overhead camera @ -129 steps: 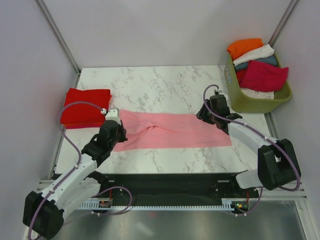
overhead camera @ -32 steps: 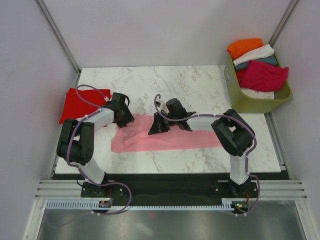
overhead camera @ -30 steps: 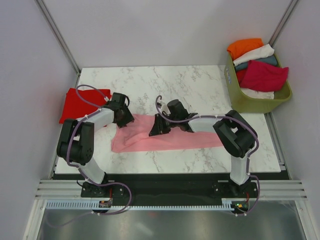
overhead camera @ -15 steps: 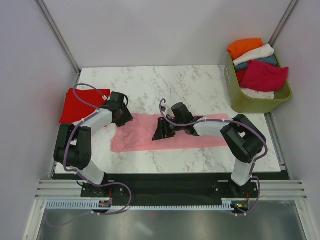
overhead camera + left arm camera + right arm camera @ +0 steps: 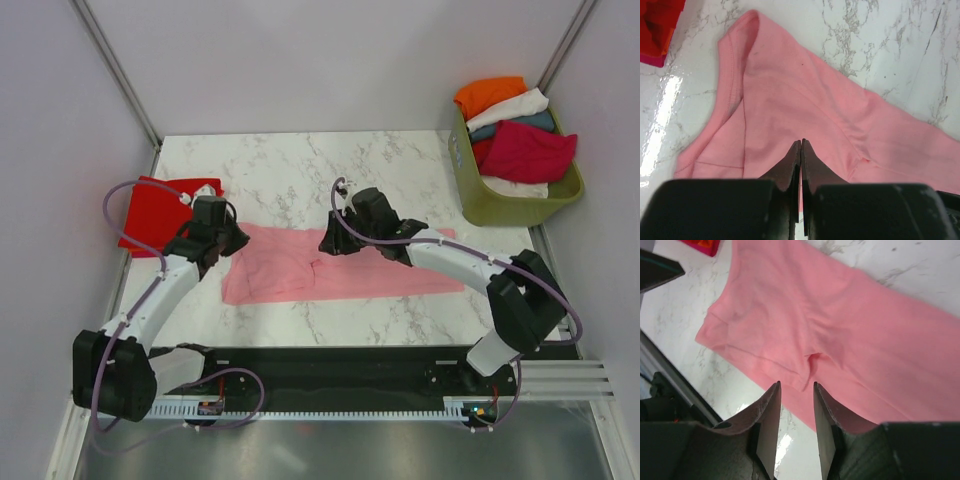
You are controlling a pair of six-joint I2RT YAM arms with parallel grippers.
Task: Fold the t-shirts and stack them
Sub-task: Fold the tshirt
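Note:
A pale pink t-shirt (image 5: pixel 360 268) lies flat as a long strip across the marble table, with a crease and an overlapped layer at its left half. My left gripper (image 5: pixel 226 240) hovers at its left end, shut and empty; in the left wrist view its tips (image 5: pixel 801 143) are pressed together above the pink cloth (image 5: pixel 790 95). My right gripper (image 5: pixel 333 243) is over the shirt's far edge near the middle, open and empty (image 5: pixel 796 386), above a small pucker in the pink cloth (image 5: pixel 850 335). A folded bright red t-shirt (image 5: pixel 152 214) lies at the table's left edge.
An olive-green basket (image 5: pixel 510 203) at the back right holds orange (image 5: pixel 488 94), white (image 5: pixel 512 108), teal and crimson (image 5: pixel 528 152) shirts. The red shirt's corner shows in the left wrist view (image 5: pixel 657 25) and in the right wrist view (image 5: pixel 702 245). The black rail runs along the near table edge.
My right gripper has lifted off the shirt's middle and moved back and to the right. My left arm has swung out, and its gripper has shifted slightly left off the shirt's end.

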